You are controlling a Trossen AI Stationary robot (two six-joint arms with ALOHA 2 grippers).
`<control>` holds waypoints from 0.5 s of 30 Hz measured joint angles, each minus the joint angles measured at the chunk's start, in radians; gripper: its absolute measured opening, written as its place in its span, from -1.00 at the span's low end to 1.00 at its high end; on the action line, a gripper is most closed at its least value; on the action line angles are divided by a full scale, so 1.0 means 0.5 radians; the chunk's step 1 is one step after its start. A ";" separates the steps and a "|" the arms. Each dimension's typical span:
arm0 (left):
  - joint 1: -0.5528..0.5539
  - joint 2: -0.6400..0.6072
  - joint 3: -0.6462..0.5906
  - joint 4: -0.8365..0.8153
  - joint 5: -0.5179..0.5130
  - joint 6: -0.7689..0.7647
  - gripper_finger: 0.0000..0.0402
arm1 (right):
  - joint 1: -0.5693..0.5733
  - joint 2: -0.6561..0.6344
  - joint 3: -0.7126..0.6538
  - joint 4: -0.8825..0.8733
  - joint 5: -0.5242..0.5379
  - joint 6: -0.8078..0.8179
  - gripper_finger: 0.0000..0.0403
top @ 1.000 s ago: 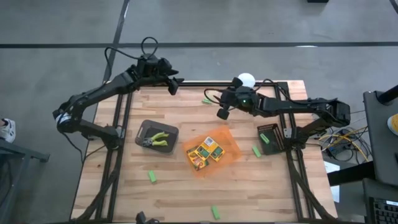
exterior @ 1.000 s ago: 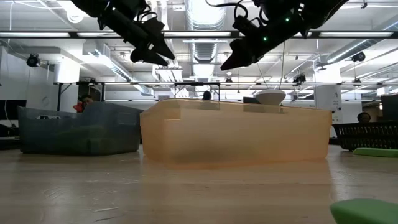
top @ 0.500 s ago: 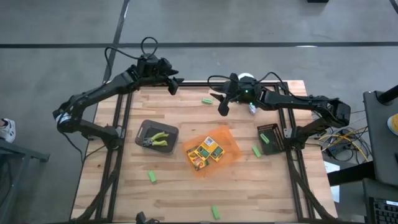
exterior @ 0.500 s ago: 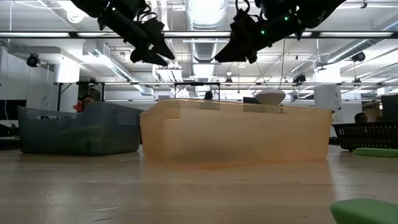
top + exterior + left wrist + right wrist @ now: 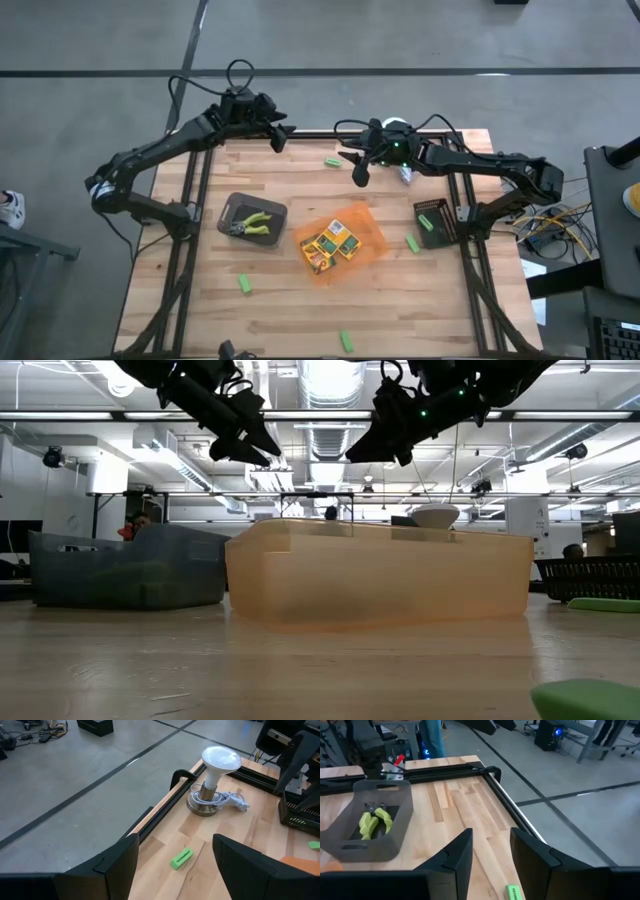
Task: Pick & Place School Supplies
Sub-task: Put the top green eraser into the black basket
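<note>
Crayon boxes (image 5: 330,245) — packed side by side inside the orange tray (image 5: 372,240), near the middle of the table (image 5: 200,310). Yellow-green pliers (image 5: 257,224) lying in the grey bin (image 5: 236,205), just beside the tray on its left-edge side, bin and tray apart.

Green pieces loose on the wood:
- one piece (image 5: 333,162) near the lamp-side edge, between the two grippers
- second piece (image 5: 412,243) just off the tray, toward the right edge
- third piece (image 5: 244,284) toward the left edge, on the side away from the lamp
- fourth piece (image 5: 346,341) close to the edge opposite the lamp

Black basket (image 5: 436,225) against the right edge, more green inside; cannot tell what exactly. White lamp (image 5: 398,127) at its own edge of the table, partly behind the right arm.

Left gripper (image 5: 279,138) raised over the lamp-side edge, toward the left corner; fingers (image 5: 117,865) spread wide, nothing between.

Right gripper (image 5: 360,172) raised above the table beside the lamp, close to the first green piece — fingers (image 5: 457,855) apart, holding nothing.
</note>
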 joint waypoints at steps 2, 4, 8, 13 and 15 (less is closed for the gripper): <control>0.000 0.000 -0.001 0.001 0.000 0.000 0.29 | 0.001 0.000 0.000 0.001 0.000 0.003 -0.39; 0.000 0.000 -0.001 0.001 0.000 0.000 0.29 | 0.000 0.000 0.000 0.001 0.000 0.004 -0.39; 0.000 0.000 -0.001 0.001 0.000 0.000 0.29 | -0.004 0.000 0.000 0.002 0.001 -0.003 -0.39; 0.000 0.000 -0.001 0.001 0.000 0.000 0.29 | -0.014 0.000 0.000 0.035 0.002 -0.008 -0.39; 0.000 0.001 -0.001 0.010 0.000 0.011 0.29 | -0.018 0.001 0.001 0.055 0.002 -0.013 -0.39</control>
